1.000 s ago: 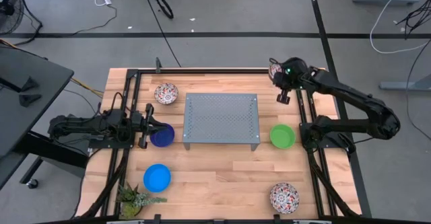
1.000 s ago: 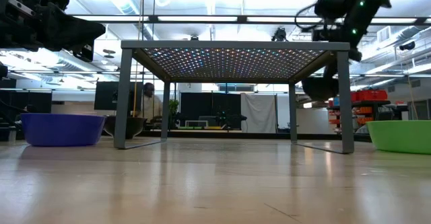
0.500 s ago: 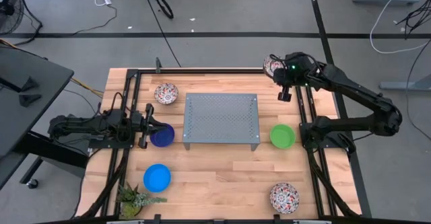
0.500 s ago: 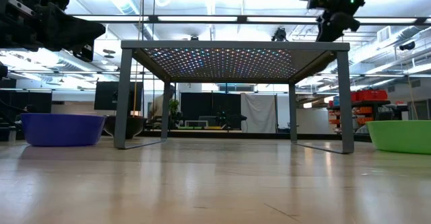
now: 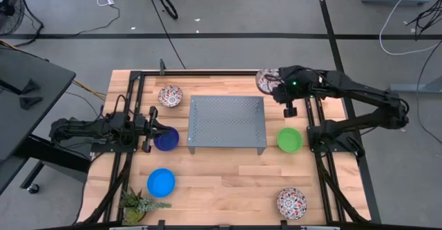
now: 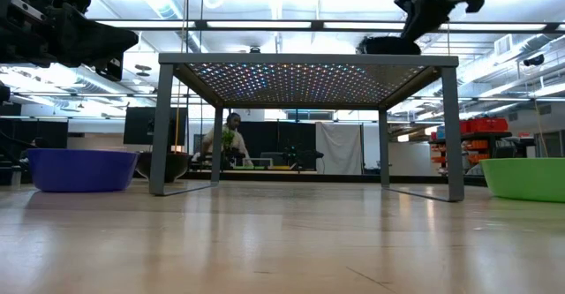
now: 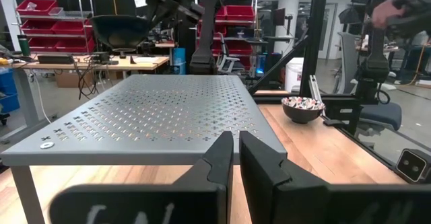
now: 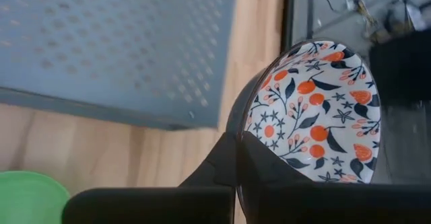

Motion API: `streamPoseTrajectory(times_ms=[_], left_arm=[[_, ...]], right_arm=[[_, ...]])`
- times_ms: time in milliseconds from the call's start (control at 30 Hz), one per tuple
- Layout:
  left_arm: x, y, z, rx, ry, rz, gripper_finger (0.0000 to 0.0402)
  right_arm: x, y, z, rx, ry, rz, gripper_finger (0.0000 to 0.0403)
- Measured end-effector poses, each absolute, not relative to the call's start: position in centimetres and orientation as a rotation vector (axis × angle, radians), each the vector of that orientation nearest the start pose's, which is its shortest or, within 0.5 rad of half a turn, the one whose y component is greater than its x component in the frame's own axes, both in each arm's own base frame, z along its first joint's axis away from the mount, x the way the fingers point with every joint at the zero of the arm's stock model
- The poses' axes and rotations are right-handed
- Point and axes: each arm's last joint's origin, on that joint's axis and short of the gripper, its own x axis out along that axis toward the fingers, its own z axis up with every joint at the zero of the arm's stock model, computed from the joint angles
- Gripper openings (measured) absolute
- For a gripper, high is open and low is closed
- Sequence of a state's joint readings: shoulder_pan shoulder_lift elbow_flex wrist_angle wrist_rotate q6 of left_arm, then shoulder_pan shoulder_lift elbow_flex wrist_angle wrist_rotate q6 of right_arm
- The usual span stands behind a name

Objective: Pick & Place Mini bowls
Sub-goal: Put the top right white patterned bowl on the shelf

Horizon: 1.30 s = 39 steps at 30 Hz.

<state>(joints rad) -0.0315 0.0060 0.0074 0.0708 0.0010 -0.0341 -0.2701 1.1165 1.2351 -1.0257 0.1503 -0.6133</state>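
**Floral bowl held above the tray's far right corner**

The grey perforated tray is centred on the table. A floral mini bowl is pinched at its rim by the right gripper. The left gripper, nearly closed and empty, is parked at the dark blue bowl by the left edge.

- A grey perforated metal tray on four legs stands at the middle of the light wooden table; seen from table height, light shows through its holes.
- A small spiky green plant sits at the table's near left corner.
- A person is in the room beyond the table.
- Cables lie on the grey floor.
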Motion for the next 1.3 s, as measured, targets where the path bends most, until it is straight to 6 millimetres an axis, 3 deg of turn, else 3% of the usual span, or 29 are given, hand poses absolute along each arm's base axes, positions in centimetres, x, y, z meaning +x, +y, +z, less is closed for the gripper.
streamPoseTrajectory(times_ms=[267, 600, 1000, 1300], left_arm=[[9.7, -0.3, 17.2, -0.035, -0.071, -0.034, 0.0032], [9.7, -0.3, 17.2, -0.035, -0.071, -0.034, 0.0032], [9.7, -0.3, 17.2, -0.035, -0.071, -0.034, 0.0032], [9.7, -0.3, 17.2, -0.035, -0.071, -0.034, 0.0032]], right_arm=[[21.8, -3.8, 36.1, -0.613, 1.001, 0.045, 0.0000], [23.8, -0.9, 35.6, -0.747, 1.020, 0.165, 0.0000], [24.9, 2.7, 34.5, -0.796, 1.016, 0.293, 0.0000], [24.7, 3.8, 34.5, -0.783, 1.001, 0.325, 0.0000]])
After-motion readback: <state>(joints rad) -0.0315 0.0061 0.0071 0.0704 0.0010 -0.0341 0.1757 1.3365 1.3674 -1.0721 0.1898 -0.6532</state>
